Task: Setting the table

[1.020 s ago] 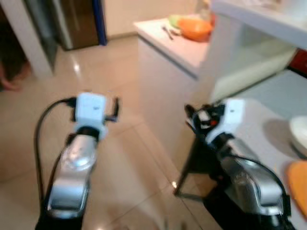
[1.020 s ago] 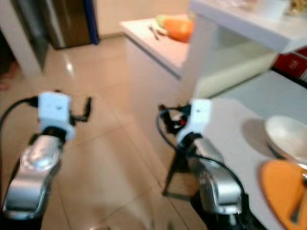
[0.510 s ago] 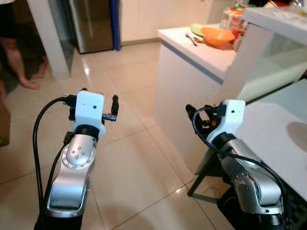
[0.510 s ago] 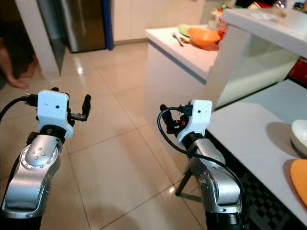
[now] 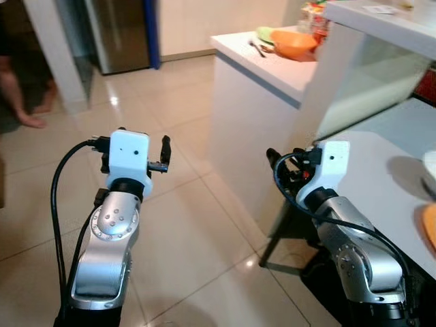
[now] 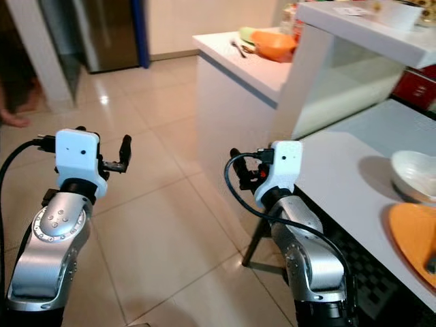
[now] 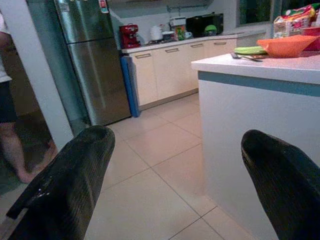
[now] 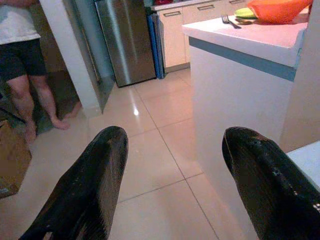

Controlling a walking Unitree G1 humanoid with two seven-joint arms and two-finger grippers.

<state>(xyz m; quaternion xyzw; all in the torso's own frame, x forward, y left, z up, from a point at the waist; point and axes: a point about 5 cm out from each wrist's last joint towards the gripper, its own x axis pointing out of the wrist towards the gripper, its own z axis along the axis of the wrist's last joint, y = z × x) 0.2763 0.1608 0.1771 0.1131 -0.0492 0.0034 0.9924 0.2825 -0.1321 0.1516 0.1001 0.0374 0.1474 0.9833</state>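
View swung right since half a second ago, white bowl [image 6: 415,176] and orange plate [image 6: 415,242] more exposed

A steel fridge [image 7: 92,55] stands at eleven o'clock, with a blue panel [image 7: 128,85] and cream cabinets [image 7: 165,75] just beside it. A red coffee machine [image 7: 129,36] sits on that counter. At ten o'clock, a person's bare legs [image 8: 31,102] stand on the tiled floor [image 6: 163,225].

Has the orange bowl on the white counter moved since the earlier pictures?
Cannot tell for sure, probably no. The orange bowl sits by the silver fork on the white counter as before; the whole picture shifted, so the camera moved.
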